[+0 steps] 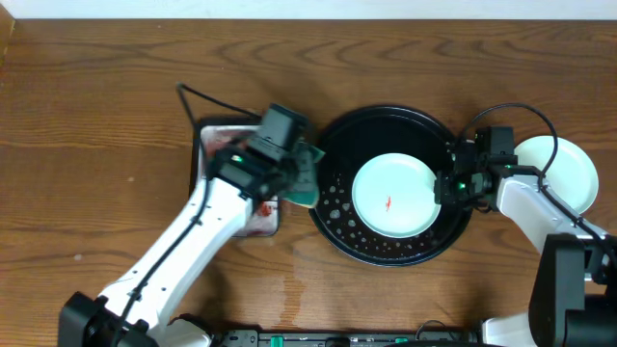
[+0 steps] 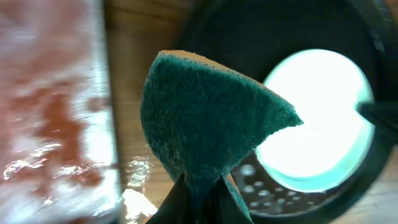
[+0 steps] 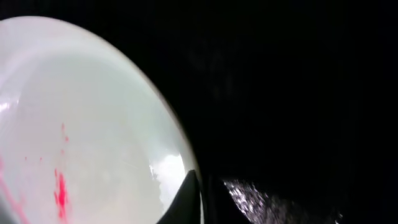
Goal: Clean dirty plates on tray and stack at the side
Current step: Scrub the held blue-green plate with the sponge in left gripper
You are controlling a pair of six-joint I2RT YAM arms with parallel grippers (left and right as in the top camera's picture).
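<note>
Overhead, tray: the round black tray (image 1: pixel 333 217) sits right of middle on the brown counter (image 1: pixel 96 96), with water drops on its bare floor.
Overhead, plate: one pale plate (image 1: pixel 395 196) lies in the middle of the tray, a short red smear (image 1: pixel 388 203) at its centre.
Overhead, side plate: another pale side plate (image 1: pixel 569 169) rests on the counter just right of the tray, partly hidden by the right arm.
Overhead, left claw: the left claw (image 1: pixel 301 178) hangs over the tray's left rim, pinching a green sponge (image 1: pixel 308 173).
Overhead, rectangular tray: a rectangular tray (image 1: pixel 217 135) with reddish stains lies under the left arm.
Overhead, right claw: the right claw (image 1: pixel 443 188) is at the plate's right edge.
Left wrist, sponge: the sponge (image 2: pixel 205 118) is folded and clamped between the fingers (image 2: pixel 180 202). Beyond it are the plate (image 2: pixel 317 124) in the tray (image 2: pixel 211 37) and, at left, the blurred rectangular tray (image 2: pixel 50 112).
Right wrist, right claw: the right claw (image 3: pixel 193 205) is pressed together on the rim of the plate (image 3: pixel 81 124), one dark finger (image 3: pixel 186 193) lying over its edge.
Right wrist, smear: the red smear (image 3: pixel 60 196) shows near the bottom left, with the tray (image 3: pixel 298 93) dark beyond.
</note>
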